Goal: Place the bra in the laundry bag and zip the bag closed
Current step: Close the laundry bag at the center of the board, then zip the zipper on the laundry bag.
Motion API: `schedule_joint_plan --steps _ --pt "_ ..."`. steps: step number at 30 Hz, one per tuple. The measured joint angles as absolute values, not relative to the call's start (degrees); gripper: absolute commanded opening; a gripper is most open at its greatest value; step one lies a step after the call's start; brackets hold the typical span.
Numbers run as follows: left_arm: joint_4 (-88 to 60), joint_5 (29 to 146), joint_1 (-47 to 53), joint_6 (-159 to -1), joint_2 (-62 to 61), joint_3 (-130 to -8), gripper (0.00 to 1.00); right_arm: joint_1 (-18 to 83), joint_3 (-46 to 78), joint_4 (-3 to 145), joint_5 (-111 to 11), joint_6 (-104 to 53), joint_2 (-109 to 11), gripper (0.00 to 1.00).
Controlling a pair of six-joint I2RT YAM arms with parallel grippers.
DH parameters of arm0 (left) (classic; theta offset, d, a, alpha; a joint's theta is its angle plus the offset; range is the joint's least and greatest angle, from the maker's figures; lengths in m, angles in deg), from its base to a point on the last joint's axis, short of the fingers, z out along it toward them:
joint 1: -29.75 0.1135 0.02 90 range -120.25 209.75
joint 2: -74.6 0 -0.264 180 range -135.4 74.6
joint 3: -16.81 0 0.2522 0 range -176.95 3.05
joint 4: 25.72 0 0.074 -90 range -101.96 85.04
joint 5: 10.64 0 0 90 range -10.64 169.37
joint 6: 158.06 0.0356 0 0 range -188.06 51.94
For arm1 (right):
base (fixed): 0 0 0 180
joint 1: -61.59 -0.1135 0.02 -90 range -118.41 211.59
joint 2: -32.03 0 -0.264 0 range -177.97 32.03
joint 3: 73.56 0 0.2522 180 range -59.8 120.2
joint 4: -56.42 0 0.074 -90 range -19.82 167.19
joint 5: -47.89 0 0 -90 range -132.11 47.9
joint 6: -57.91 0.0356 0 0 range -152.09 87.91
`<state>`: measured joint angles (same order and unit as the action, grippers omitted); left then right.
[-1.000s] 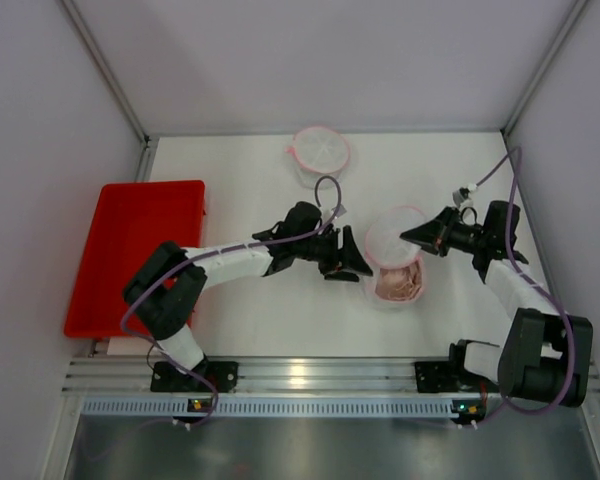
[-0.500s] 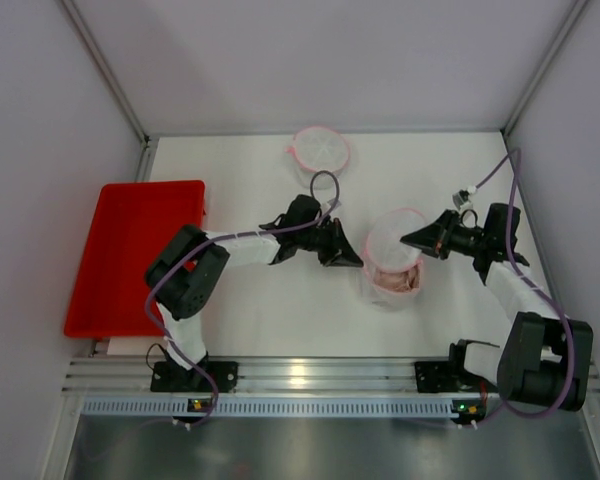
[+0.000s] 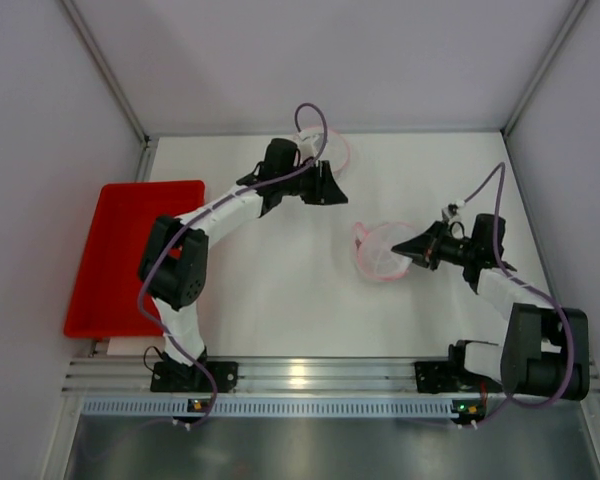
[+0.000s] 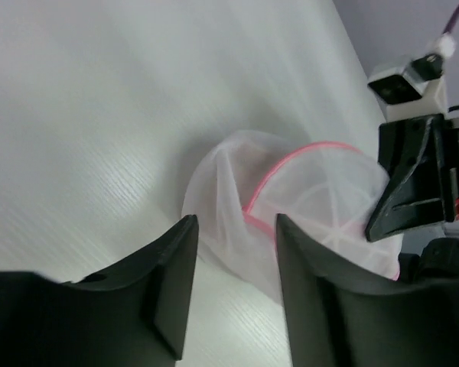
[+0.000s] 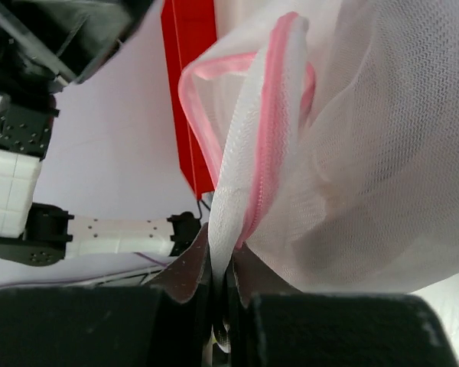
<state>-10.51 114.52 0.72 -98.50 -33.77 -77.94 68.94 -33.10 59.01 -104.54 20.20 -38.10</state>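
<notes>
Laundry bag [image 3: 378,254] mesh pinched in right jaws; bra indiscernible through mesh; left jaws parted, empty.

Overhead view, two close wrist views; laundry bag [image 3: 377,254] common.

1. Swung the left hand [image 3: 320,186] away from the laundry bag [image 3: 378,254] to the far side of the desk [image 3: 280,295], beside the other mesh bag [image 3: 341,150].
2. Tipped the laundry bag sideways, pinched in the right hand [image 3: 410,247].
</notes>
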Motion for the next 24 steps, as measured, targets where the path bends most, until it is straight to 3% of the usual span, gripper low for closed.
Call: schedule_joint_plan --steps 2,10,17,24 --pt "-9.72 113.93 0.50 -91.68 -32.90 -78.42 0.65 66.62 -34.19 58.15 -102.86 24.31 -38.97 0.00" --pt "0.70 107.70 -1.21 -56.71 -20.86 -76.37 0.66 60.09 -31.83 60.21 -96.69 30.06 -39.91 0.00" --pt "6.14 106.74 -16.07 -18.55 -5.53 -69.11 0.47 59.15 -23.99 75.75 -89.63 27.48 -40.92 0.00" --pt "10.01 99.27 -32.61 6.66 -10.47 -67.41 0.44 57.14 -22.50 82.28 -85.46 27.00 -41.55 0.00"
